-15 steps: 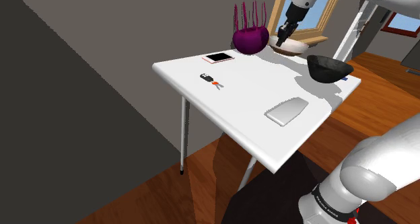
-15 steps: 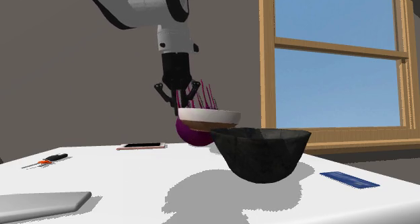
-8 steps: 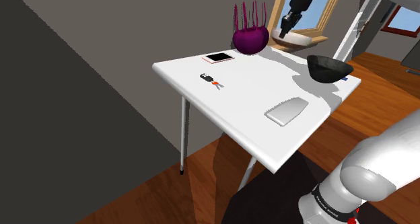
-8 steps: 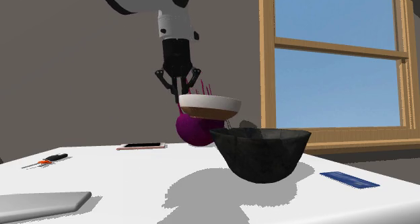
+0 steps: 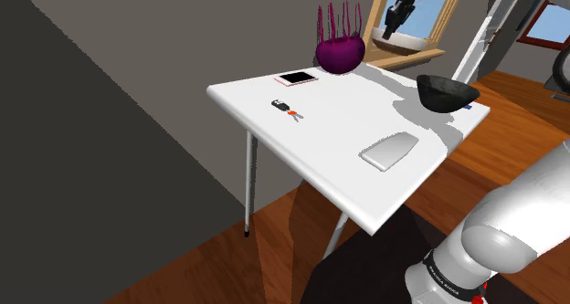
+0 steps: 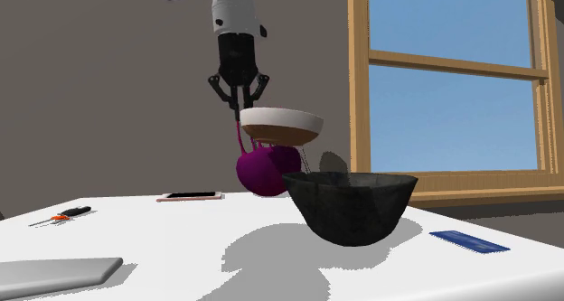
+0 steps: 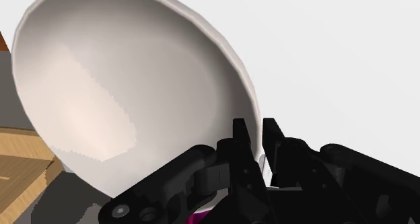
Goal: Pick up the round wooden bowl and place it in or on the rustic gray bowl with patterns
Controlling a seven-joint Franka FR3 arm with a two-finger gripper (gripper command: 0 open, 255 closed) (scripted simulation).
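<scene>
Gripper (image 6: 244,114): black, two-fingered, hanging from the white arm (image 6: 235,14) with its tips pointing down. We record it as pinching the rim of the round bowl (image 6: 281,126). In the wrist view the fingers (image 7: 242,140) stand one on each side of that rim and clasp it.

Round bowl: white inside, with a white lip and a tan-brown outer wall. It is held by one edge, roughly level, in the air and clear of the table (image 6: 181,245). In the second exterior view we place it higher than the dark bowl (image 6: 351,206) and a little toward that view's left of it. The two bowls are apart.

Dark bowl: dark grey with a faceted wall, standing upright on the table. We cannot make out any pattern on it.

Purple vase (image 6: 267,168): round-bodied, standing on the table beneath the round bowl in the second exterior view. In the shoulder view thin purple stems rise from it.

Phone (image 6: 191,196): lying flat on the table, toward the second exterior view's left of the vase.

Small black-and-orange tool (image 6: 61,217): lying on the table, well apart from both bowls.

Flat grey slab (image 6: 54,272): lying at the table's near edge in the second exterior view.

Blue card (image 6: 468,241): lying flat near the dark bowl, on the second exterior view's right.

Window (image 6: 449,60): wooden frame, blue panes, set in the wall behind the table.
</scene>
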